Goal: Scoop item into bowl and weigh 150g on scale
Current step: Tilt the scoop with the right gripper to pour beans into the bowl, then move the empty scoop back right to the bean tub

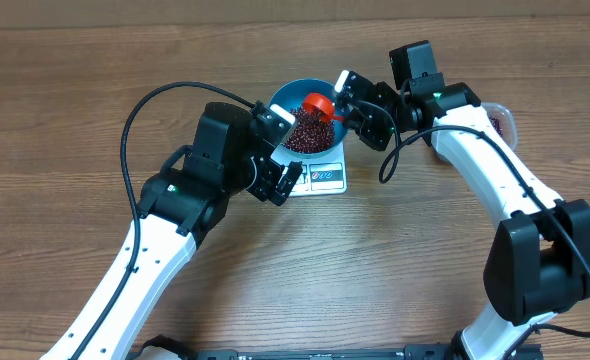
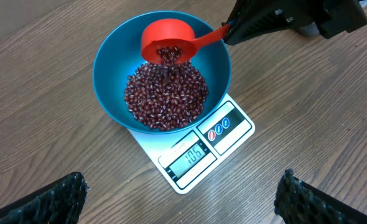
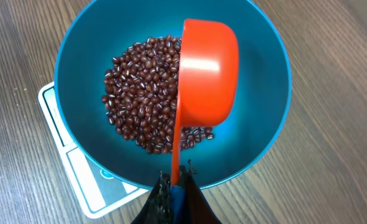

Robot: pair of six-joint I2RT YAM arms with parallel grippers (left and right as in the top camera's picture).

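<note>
- Overhead, the blue bowl (image 1: 287,94) sits on the white scale (image 1: 327,178) near the middle of the wood-grain worktop (image 1: 75,80), between my two arms.
- My right jaws are shut tight on the thin handle of a red-orange scoop (image 3: 208,74). The right wrist view shows the handle running straight down into them at the bottom edge.
- That scoop hangs over the far side of the bowl, inside its rim, tipped on its side with its open face towards the heap.
- From the left wrist view, a few beans (image 2: 165,99) sit at the scoop's lip, just above the pile below.
- Dark red beans lie in a loose heap across the bottom of the bowl, with bare blue wall all round them.
- The bowl covers most of the scale. Only the edge with the display (image 2: 188,155) and the round buttons (image 2: 219,126) shows clear of it.
- The display appears to read 105.
- My left jaws stand wide apart and hold nothing. Their dark fingertips (image 2: 59,199) show at the two lower corners of the left wrist view.
- They hover above the worktop just beside the scale's display edge, touching neither scale nor bowl.
- A clear tub (image 1: 505,118) with dark beans inside shows past my right arm (image 1: 475,150), mostly hidden by it.
</note>
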